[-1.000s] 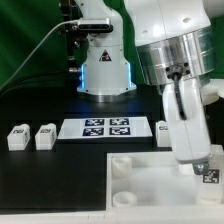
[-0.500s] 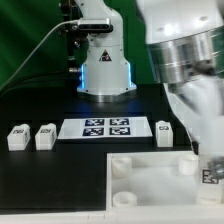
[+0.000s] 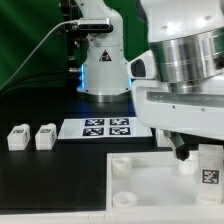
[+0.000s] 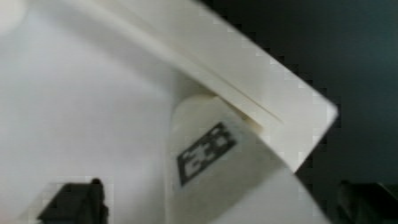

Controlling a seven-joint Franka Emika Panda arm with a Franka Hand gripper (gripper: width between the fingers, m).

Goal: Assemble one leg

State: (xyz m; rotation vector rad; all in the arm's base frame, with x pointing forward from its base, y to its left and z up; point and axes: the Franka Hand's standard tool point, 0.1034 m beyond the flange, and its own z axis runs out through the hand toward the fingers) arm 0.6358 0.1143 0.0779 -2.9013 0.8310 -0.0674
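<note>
The arm point(image 3: 185, 60) fills the exterior view's right side. Under it the white panel point(image 3: 150, 180) lies on the dark surface point(image 3: 50, 180), with the marker board point(image 3: 105, 128) behind. The leg point(image 3: 208, 168) I want stands at the panel's corner on the exterior view's right; I cannot tell whether it is seated in a socket. In the wrist view the end effector point(image 4: 217, 200) is spread, its fingertips point(image 4: 71, 200) clear of the leg. I judge the leg light, rigid, smooth plastic, best pinched across its flat sides. Its square tag point(image 4: 210, 152) shows a pattern and no readable writing.
</note>
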